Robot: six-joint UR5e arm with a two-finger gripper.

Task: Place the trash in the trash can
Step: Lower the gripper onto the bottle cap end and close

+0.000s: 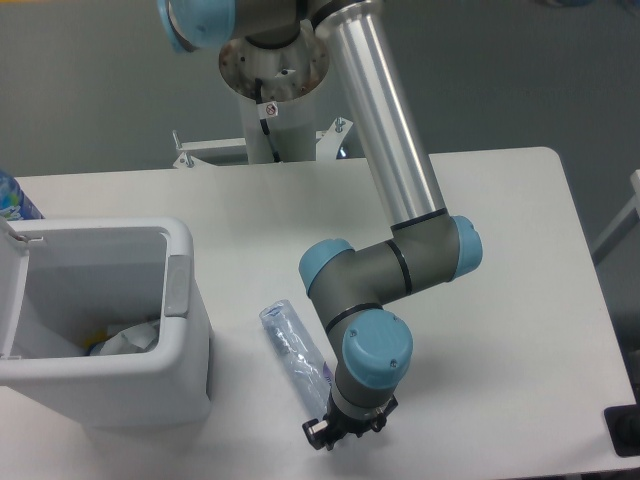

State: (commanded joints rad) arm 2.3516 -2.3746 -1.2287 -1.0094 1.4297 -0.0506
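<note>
- Your gripper point(322, 432) sat right at the bottle's point(293, 350) near end; couldn't tell if it was pinching.
- Wrapper point(128, 338) was already in the bin point(188, 330), left side.

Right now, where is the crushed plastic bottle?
The crushed bottle lies flat on the table, just right of the white trash can, its near end running under the arm's wrist beside the gripper.
</note>
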